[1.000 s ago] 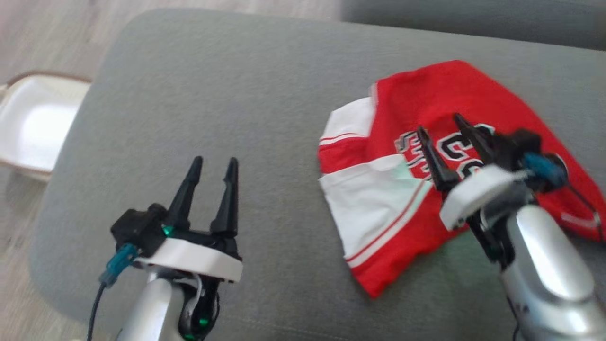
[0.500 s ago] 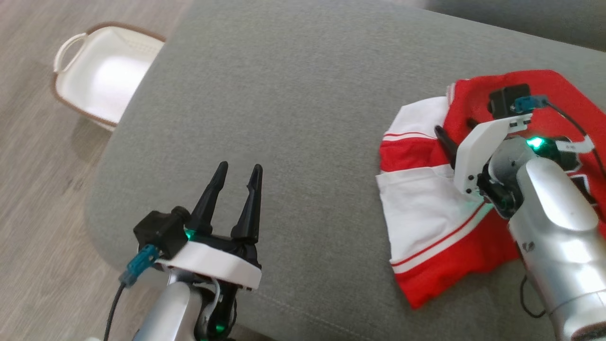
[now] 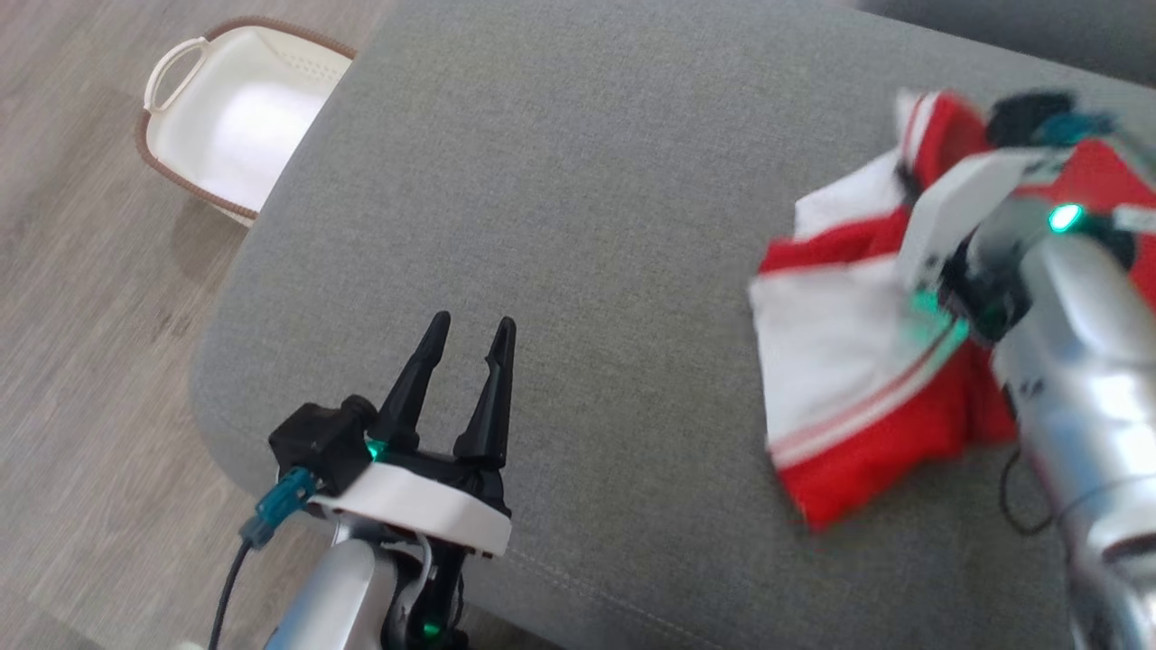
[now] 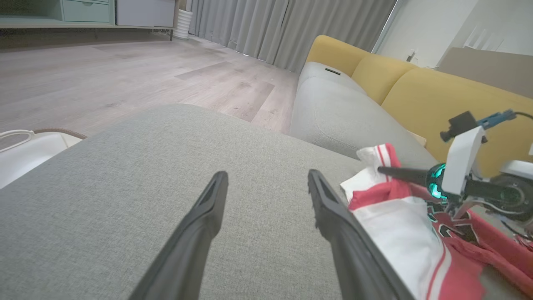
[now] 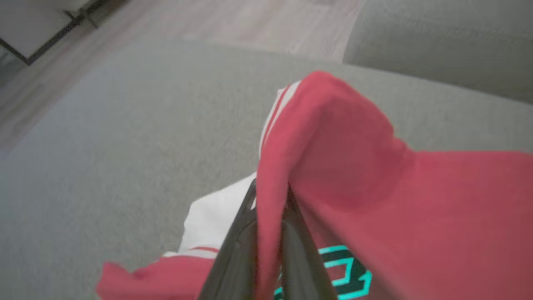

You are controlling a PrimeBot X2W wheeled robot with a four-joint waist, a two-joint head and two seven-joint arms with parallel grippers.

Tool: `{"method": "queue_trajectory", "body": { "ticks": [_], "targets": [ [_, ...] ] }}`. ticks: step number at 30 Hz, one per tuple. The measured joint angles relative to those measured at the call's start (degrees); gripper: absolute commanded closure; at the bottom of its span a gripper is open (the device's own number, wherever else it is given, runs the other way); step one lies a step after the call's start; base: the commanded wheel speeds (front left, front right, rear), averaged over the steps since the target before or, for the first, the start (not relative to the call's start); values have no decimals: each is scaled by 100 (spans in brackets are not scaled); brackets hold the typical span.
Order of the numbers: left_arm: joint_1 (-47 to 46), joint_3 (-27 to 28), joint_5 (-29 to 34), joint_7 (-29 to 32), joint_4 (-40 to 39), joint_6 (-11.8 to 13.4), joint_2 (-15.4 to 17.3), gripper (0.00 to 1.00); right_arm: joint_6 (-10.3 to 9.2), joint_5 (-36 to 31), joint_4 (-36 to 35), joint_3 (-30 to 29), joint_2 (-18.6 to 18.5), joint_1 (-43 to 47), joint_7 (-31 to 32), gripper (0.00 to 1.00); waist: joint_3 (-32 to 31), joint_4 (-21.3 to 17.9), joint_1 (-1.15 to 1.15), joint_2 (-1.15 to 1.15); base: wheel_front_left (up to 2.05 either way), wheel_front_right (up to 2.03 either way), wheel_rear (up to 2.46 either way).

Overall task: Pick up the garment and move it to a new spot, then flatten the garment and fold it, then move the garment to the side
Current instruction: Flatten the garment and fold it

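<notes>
Closest to the robot is the left gripper (image 3: 472, 320). Its two dark fingers are spread wide and hold nothing. It hovers over the near edge of the grey cushion (image 3: 587, 181). Bare grey cloth stretches out in front of its fingertips.

Off to that gripper's right is the garment (image 3: 840, 388), a red and white sports shirt with dark letters on it. It lies in a crumpled heap on the cushion. The right gripper (image 5: 270, 191) is down in the heap. Its fingers are pressed together with a fold of red cloth pinched between them. The fold stands up in a little peak over the fingertips. The rest of the shirt hangs down below and beside that gripper, and most of it looks to be resting on the cushion.

Farther off, past the left gripper and to its left, a white basket (image 3: 262, 29) sits on the wooden floor (image 3: 90, 316). Behind the right gripper is a yellow sofa back (image 4: 437, 96).

I think this is the very first step, picking the shirt up. The grab looks made, but the lift has hardly begun. Next, the right gripper lets go of the fold and leaves the shirt about where it is on the cushion. It holds only a thin fold, so the shirt could slip out if the gripper moves fast. The shirt is not yet flat or folded.
</notes>
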Motion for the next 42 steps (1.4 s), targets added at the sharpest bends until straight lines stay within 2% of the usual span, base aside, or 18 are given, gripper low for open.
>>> {"method": "queue_trajectory", "body": {
  "ticks": [4, 7, 8, 9, 13, 17, 24, 29, 33, 38, 42],
  "targets": [
    [-40, -5, -1, 0, -8, 37, 0, 0, 0, -293, 387, -482, -36, -571, -617, 100, 55, 25, 0, 0, 0, 0, 0],
    [-103, -3, -41, 0, -19, 37, -1, 0, 0, -589, 769, -713, -52, -867, -780, 100, 71, 35, 0, 0, 0, 0, 0],
    [-105, -3, -40, 0, -26, 37, -1, 0, 0, -682, 900, -721, -51, -910, -798, 76, 74, 37, 0, 0, 0, 0, 0],
    [-104, -3, -40, 0, -25, 38, -1, 0, 0, -789, 1028, -742, -49, -917, -800, 0, 74, 36, 0, 0, 0, 0, 0],
    [-105, 4, -40, 0, -19, 42, -1, 0, 0, -961, 1359, -892, -27, -899, -1018, 0, 35, 19, 0, 0, 0, 0, 0],
    [-106, 144, -1, 0, -9, 37, -5, 0, 0, -1070, 1377, -834, 170, -896, -1354, 0, -20, -162, 0, 0, 0, 0, 0],
    [-127, 701, 286, -1, 0, -33, -5, 0, 0, -816, 967, -236, 430, -454, -2103, 0, -195, -762, 0, 0, 0, 0, 0],
    [-246, 1121, 436, -1, -11, -132, -10, 0, 0, -472, 249, 309, 393, 201, -2685, 0, -330, -1360, 0, 0, 0, 0, 0],
    [-271, 1338, 526, -1, -16, -177, -11, 0, 0, -326, -334, 415, 213, 552, -2921, 0, -396, -1741, 0, 0, 0, 0, 0],
    [-329, 1662, 580, -1, -24, -254, -21, 0, 0, -288, -1430, 26, -9, 1401, -3066, 0, -483, -2351, 0, 0, 0, 0, 0],
    [-330, 1852, 625, -1, -7, -313, -23, 0, 0, -538, -2337, -560, 116, 2374, -3067, 0, -526, -2773, 0, 0, 0, 0, 0]
  ]
}}
